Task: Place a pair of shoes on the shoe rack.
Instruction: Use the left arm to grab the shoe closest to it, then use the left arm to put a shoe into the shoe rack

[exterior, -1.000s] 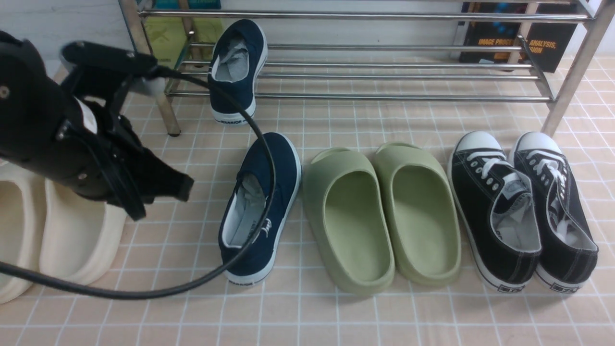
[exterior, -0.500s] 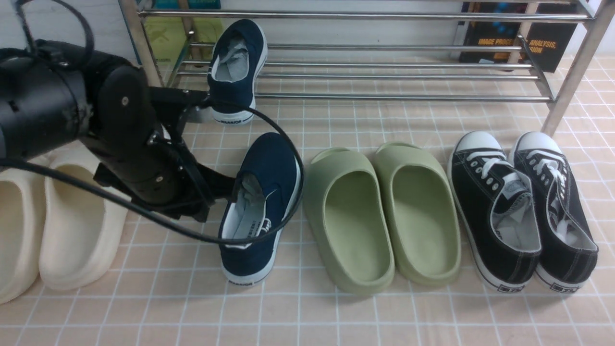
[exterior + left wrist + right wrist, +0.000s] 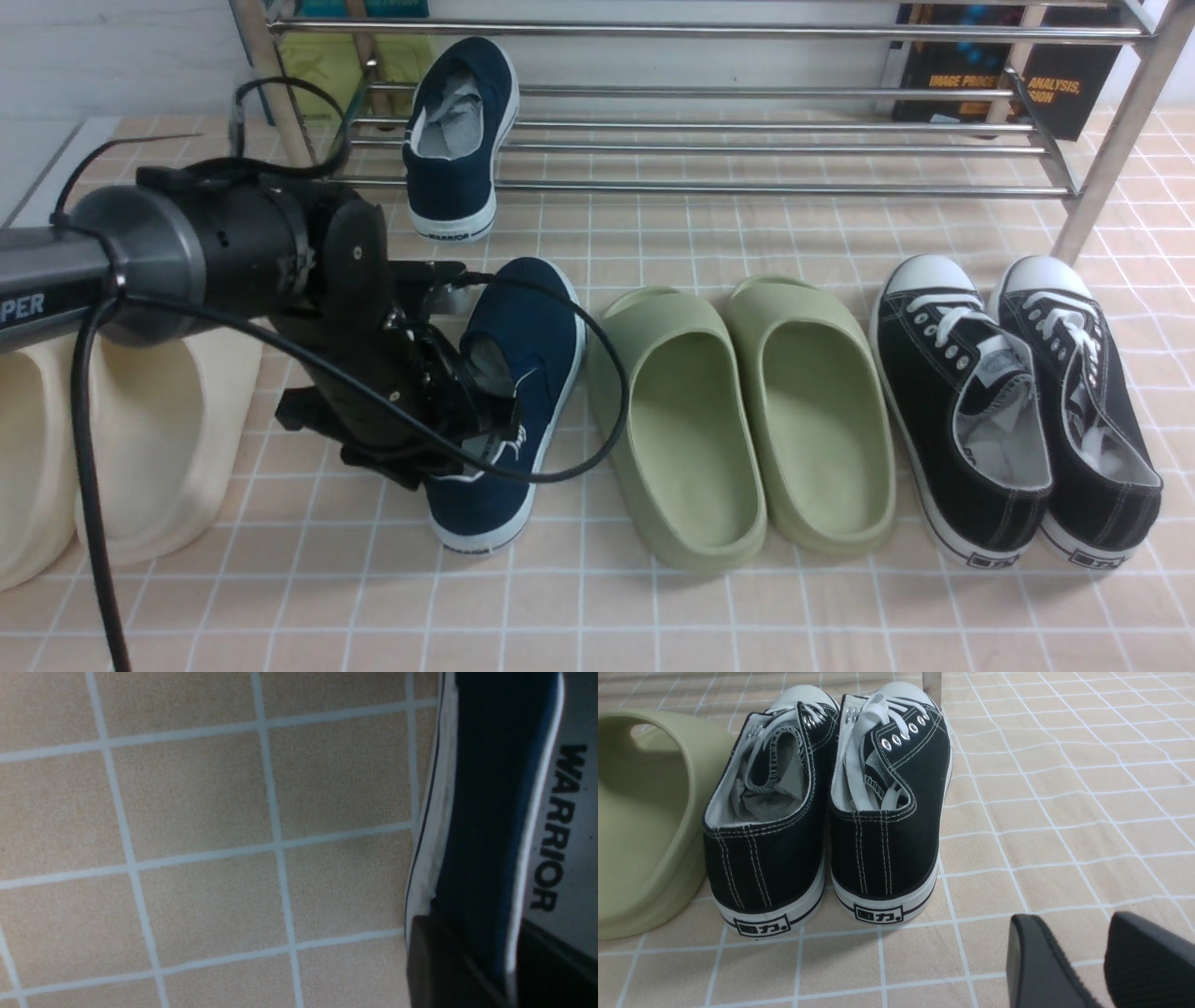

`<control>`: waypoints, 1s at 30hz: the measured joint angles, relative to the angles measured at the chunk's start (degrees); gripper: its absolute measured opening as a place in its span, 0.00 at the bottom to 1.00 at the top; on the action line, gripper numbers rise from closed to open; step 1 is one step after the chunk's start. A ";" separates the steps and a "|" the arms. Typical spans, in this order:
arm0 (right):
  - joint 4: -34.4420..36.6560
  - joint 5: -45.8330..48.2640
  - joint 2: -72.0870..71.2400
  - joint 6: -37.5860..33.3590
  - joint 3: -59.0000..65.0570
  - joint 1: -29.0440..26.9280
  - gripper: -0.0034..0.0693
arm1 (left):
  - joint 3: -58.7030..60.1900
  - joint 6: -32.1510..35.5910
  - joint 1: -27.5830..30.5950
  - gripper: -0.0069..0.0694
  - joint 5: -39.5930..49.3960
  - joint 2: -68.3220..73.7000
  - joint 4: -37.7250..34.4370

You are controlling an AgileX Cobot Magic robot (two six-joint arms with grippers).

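The left gripper (image 3: 471, 425), lowered within the last second, is being clamped on the side wall of the navy shoe (image 3: 527, 327) lying on the floor; its mate (image 3: 457, 159) is already leaning on the shoe rack (image 3: 747, 188), so the final lift is being prepared

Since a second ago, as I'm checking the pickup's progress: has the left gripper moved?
Yes. The left gripper swung right and down, nearer the green slides, onto the side wall of the near navy shoe.
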 joint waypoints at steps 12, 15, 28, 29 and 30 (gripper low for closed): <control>0.00 0.00 0.00 0.00 0.00 0.00 0.37 | -4.47 -2.23 0.00 0.13 4.03 -12.36 0.97; 0.00 0.00 0.00 0.00 0.00 0.00 0.37 | -8.47 -3.92 -0.06 0.13 3.61 -12.83 0.24; 0.00 0.00 0.00 0.00 0.00 0.00 0.37 | -21.20 -15.73 -0.10 0.13 1.51 2.77 -0.42; 0.00 0.00 0.00 0.00 0.00 0.00 0.37 | -22.48 -16.83 -0.10 0.13 0.82 4.20 -0.42; 0.00 0.00 0.00 0.00 0.00 0.00 0.37 | -23.68 -17.53 -0.10 0.13 -0.13 5.20 -0.48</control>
